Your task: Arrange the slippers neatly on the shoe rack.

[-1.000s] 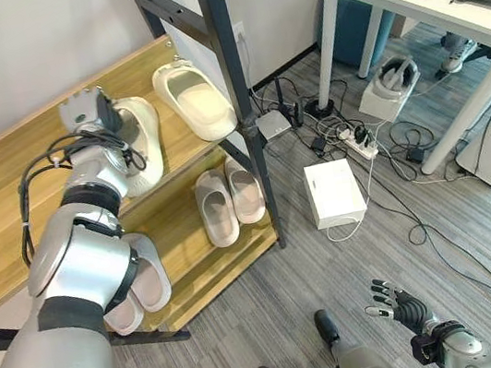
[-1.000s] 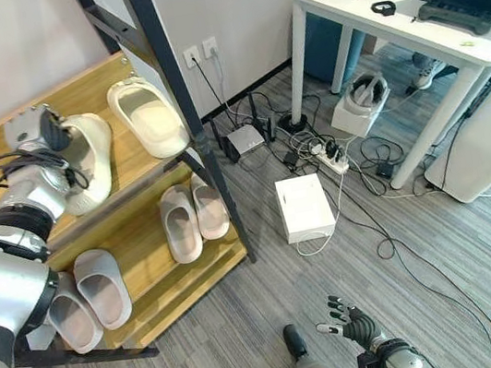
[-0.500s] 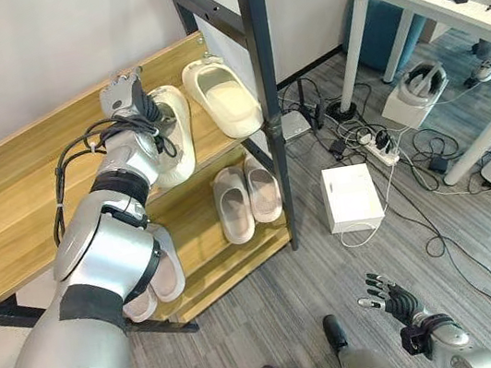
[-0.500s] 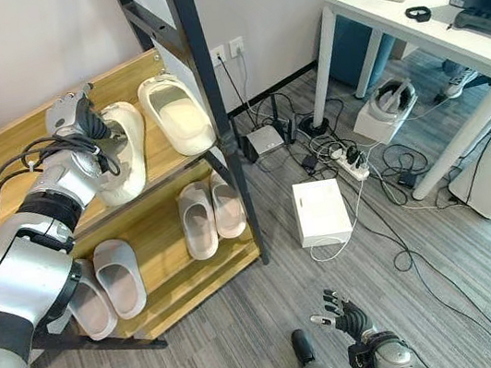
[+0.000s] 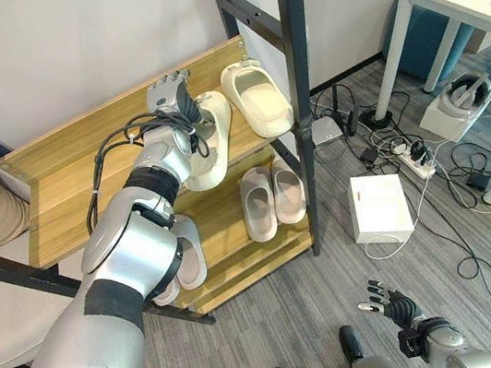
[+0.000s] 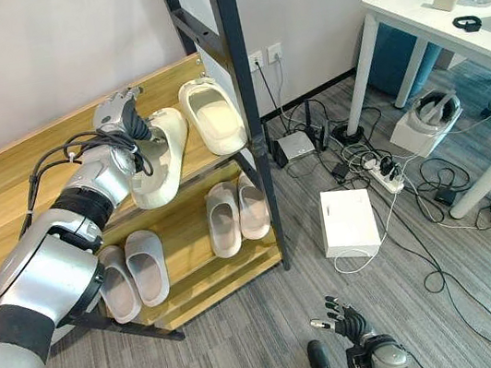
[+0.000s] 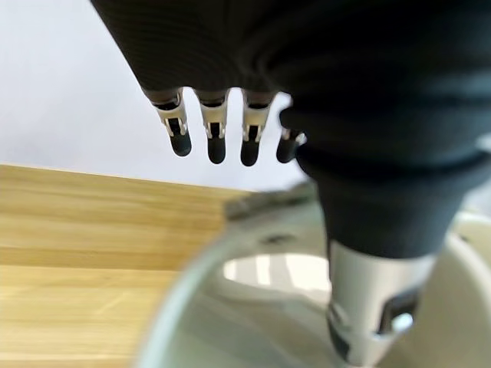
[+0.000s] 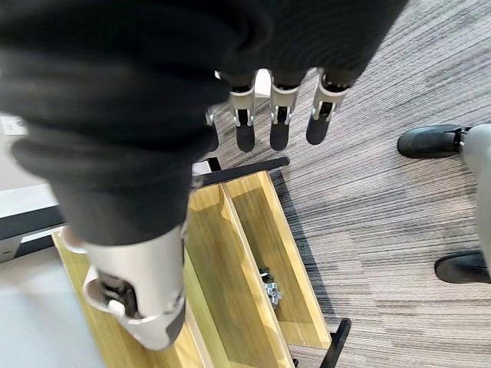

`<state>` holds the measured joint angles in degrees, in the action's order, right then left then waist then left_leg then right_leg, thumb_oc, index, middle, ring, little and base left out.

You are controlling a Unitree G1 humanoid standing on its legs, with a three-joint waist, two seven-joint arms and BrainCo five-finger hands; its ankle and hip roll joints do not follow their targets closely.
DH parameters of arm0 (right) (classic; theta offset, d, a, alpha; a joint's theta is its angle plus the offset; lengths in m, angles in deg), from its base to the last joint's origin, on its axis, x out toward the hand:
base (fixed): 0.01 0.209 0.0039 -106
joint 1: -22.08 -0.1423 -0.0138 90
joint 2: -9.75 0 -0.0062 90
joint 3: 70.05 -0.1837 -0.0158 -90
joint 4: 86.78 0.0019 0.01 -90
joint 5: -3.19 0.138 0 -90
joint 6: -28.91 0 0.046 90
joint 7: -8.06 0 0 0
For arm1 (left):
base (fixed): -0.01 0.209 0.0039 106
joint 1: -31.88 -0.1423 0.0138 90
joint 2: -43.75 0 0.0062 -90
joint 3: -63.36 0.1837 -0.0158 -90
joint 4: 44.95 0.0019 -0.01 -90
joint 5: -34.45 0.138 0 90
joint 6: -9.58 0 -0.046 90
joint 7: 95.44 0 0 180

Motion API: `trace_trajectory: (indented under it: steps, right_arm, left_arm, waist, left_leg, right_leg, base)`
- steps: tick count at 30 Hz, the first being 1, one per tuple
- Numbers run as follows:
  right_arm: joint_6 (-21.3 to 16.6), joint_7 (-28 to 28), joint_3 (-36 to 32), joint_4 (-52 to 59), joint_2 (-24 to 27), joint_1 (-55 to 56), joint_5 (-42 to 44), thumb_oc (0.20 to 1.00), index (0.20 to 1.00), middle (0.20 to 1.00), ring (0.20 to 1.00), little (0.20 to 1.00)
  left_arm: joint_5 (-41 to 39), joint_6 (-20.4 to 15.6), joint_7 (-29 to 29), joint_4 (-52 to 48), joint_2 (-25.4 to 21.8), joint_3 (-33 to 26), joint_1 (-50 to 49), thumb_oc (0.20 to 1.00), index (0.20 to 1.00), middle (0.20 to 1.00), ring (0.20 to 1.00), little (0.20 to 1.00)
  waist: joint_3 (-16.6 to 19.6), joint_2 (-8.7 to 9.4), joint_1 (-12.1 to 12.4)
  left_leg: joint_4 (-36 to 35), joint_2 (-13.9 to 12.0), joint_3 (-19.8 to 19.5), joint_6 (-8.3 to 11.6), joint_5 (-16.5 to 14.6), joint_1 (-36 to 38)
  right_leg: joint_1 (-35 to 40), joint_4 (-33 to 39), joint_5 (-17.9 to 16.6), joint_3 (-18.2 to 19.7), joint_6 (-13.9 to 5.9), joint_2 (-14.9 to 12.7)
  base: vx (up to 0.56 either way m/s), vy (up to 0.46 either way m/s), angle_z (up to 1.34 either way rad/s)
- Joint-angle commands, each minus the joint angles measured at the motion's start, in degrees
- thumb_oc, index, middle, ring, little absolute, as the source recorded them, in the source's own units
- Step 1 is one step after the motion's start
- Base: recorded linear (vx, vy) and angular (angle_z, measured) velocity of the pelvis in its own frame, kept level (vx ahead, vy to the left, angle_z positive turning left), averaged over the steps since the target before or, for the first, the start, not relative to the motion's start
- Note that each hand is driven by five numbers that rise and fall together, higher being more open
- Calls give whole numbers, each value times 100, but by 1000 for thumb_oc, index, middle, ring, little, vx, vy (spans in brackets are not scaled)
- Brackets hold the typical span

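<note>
While the left hand (image 6: 122,110) rests with straight fingers on it, the cream foam slipper (image 6: 159,158) looks light. Being squashy, it is best pinched at its rim. The right hand (image 6: 347,325) hangs relaxed.

Pale slippers on a honey-wood, black-framed rack, over grey striped flooring.

The left hand (image 6: 122,110), silver with a dark ribbed cover, lies against a cream slipper (image 6: 162,155); just beside it stands a second cream slipper (image 6: 212,116), both on the shoe rack (image 6: 9,165) of light yellow-brown wood grain with black metal posts. Below that hand, on the lower shelf, sit a beige pair (image 6: 230,214) and a light grey pair (image 6: 133,272). The right hand (image 6: 347,325), dark-tipped silver, hangs over the floor (image 6: 252,342), grey with fine streaks. Near it lies a white box (image 6: 349,222); farther off are black cables (image 6: 408,205) and a white table (image 6: 443,13).
</note>
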<state>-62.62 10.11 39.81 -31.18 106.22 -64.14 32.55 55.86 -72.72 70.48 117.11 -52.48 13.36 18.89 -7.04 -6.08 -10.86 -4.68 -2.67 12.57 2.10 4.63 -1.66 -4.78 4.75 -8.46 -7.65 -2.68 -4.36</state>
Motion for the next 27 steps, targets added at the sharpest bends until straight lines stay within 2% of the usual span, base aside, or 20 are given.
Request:
trace_trajectory:
  steps: [1, 4, 8, 16, 23, 25, 27]
  right_arm:
    - [-208, 68, 145, 79, -38, 15, 161, 1000, 1000, 1000, 1000, 1000]
    - [-239, 77, 165, 108, 8, 45, 169, 1000, 1000, 1000, 1000, 1000]
    - [-290, 139, 137, 400, 194, 231, 136, 1000, 1000, 1000, 1000, 1000]
    - [-318, 88, -101, 618, 336, 301, 47, 1000, 1000, 1000, 1000, 1000]
    - [-366, 19, -117, 459, 256, 323, -2, 1000, 1000, 1000, 1000, 1000]
    - [-333, -7, -141, 253, 233, 237, -63, 1000, 1000, 1000, 1000, 1000]
    - [-314, -7, -142, 178, 205, 198, -72, 1000, 1000, 1000, 1000, 1000]
  left_arm:
    - [120, -156, -427, 466, -384, -255, 531, 1000, 1000, 1000, 1000, 1000]
    - [51, -181, -499, 498, -455, -288, 521, 1000, 1000, 1000, 1000, 1000]
    - [-495, -295, -522, 675, -879, -502, 532, 1000, 1000, 1000, 1000, 1000]
    - [-734, -349, -312, 946, -1480, -301, 785, 1000, 1000, 1000, 1000, 1000]
    - [-739, -427, -389, 766, -1598, -123, 931, 1000, 1000, 1000, 1000, 1000]
    - [-500, -419, -120, 739, -1446, 129, 936, 1000, 1000, 1000, 1000, 1000]
    - [-378, -395, -93, 692, -1311, 212, 1012, 1000, 1000, 1000, 1000, 1000]
  waist:
    - [-106, 303, 7]
    - [-138, 308, -35]
    - [-236, 361, -261]
    - [-275, 343, -511]
    - [-274, 293, -439]
    - [-267, 253, -337]
    - [-255, 232, -277]
  left_leg:
    - [-32, 65, -353, 221, -186, 308]
    - [-32, 62, -312, 220, -180, 289]
    - [-32, 17, -130, 235, -169, 191]
    - [-32, -1, 87, 269, -185, 24]
    - [-32, 22, 18, 268, -203, 21]
    - [-32, 35, -87, 257, -204, 79]
    - [-32, 41, -127, 256, -200, 107]
  right_leg:
    - [213, 25, 132, 43, -623, -274]
    - [165, 25, 107, 83, -629, -268]
    - [-65, 25, 29, 246, -654, -247]
    - [-388, 24, -45, 432, -688, -239]
    - [-344, 25, -33, 345, -690, -272]
    - [-203, 25, 25, 276, -676, -274]
    - [-138, 25, 42, 223, -673, -285]
  base:
    - [0, 0, 0]
    - [-9, 5, -3]
    - [0, 11, -19]
    - [46, 14, -19]
    - [29, 2, 1]
    - [35, -7, 7]
    - [9, -2, 15]
